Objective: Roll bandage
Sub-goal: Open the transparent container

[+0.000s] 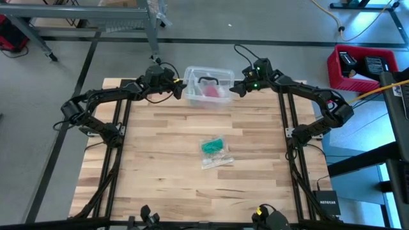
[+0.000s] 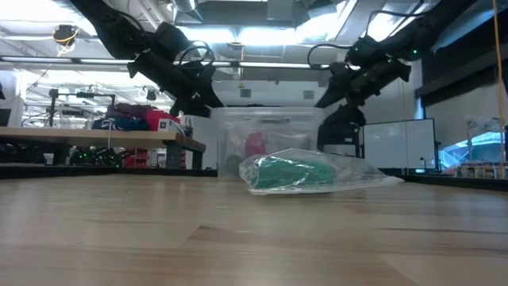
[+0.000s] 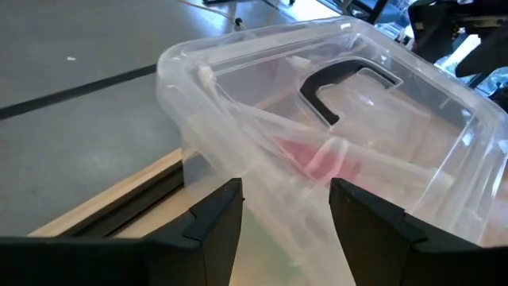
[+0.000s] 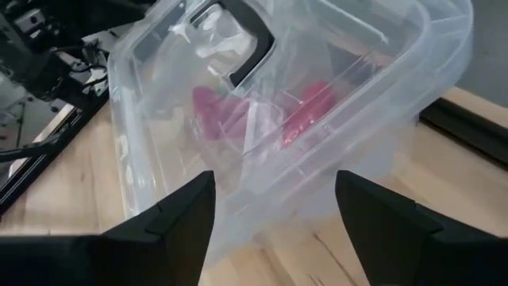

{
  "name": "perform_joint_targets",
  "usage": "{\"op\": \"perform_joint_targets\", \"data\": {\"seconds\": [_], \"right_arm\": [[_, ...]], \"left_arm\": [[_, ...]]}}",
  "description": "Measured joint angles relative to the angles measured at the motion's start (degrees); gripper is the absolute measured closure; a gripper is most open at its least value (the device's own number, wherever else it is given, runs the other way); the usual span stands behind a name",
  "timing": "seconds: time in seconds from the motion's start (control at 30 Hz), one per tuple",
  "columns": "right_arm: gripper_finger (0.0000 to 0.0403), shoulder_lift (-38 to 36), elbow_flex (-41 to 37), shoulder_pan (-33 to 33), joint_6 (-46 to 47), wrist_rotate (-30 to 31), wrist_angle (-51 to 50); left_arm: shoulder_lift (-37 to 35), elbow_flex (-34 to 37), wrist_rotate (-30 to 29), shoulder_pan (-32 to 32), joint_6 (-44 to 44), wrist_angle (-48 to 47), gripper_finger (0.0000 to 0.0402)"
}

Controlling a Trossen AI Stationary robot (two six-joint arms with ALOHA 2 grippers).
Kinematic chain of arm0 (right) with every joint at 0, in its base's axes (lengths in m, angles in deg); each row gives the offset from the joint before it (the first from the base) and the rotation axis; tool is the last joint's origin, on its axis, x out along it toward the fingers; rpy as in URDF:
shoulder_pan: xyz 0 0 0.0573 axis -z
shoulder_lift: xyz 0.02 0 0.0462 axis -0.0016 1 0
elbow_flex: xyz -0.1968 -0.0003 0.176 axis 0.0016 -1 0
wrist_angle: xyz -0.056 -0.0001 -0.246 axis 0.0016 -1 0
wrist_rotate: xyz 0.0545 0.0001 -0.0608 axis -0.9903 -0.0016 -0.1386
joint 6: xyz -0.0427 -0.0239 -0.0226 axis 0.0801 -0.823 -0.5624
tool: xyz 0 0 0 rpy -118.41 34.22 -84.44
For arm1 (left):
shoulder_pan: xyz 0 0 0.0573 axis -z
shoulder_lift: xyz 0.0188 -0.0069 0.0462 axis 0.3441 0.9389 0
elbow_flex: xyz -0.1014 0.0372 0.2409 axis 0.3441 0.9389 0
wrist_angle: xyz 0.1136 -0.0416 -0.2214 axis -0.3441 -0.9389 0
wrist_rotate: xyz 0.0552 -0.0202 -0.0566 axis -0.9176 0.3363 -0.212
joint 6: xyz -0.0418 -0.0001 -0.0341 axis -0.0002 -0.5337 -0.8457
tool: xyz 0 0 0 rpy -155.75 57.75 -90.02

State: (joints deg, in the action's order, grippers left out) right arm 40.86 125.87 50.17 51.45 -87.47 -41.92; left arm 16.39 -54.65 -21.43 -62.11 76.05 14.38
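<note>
Overhead, a pale butcher-block wooden table (image 1: pixel 160 166) carries a clear plastic tub with a clear lid and a black handle (image 1: pixel 208 85) at the middle of its far edge. Inside the tub lies a pink-red item (image 1: pixel 211 91), seen blurred through the walls; what it is cannot be told.

Near the table's centre rests a crinkled clear plastic bag (image 1: pixel 215 153), and inside it sits the bandage, a teal-green wad of soft fabric (image 1: pixel 212 145). From table height the bag (image 2: pixel 317 172) looks glossy and wrinkled, lying flat on the wood with the green wad (image 2: pixel 295 173) bunched within, in front of the tub (image 2: pixel 266 139).

Both dark arms reach in from the sides toward the tub. The left gripper (image 1: pixel 179 87) is at the tub's left end, its fingers (image 3: pixel 208 226) spread apart around the tub's rim, grasping nothing. The right gripper (image 1: pixel 234 89) is at the tub's right end, fingers (image 4: pixel 176 213) likewise spread wide at either side of the tub's corner, not clamped on it. Both are well away from the bandage.
</note>
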Motion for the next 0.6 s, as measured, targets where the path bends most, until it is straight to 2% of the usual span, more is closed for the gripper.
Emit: {"op": "perform_joint_targets", "data": {"seconds": [0.3,0.6], "right_arm": [[0.0141,0.00,0.00,-1.41,0.07,1.02,0.32],[0.0141,0.00,0.00,-1.35,0.07,1.03,-0.09]], "left_arm": [[-0.03,0.00,-0.02,0.00,0.60,-1.67,0.0219],[-3.52,-0.04,-0.05,-1.63,2.61,-2.66,0.0219]]}}
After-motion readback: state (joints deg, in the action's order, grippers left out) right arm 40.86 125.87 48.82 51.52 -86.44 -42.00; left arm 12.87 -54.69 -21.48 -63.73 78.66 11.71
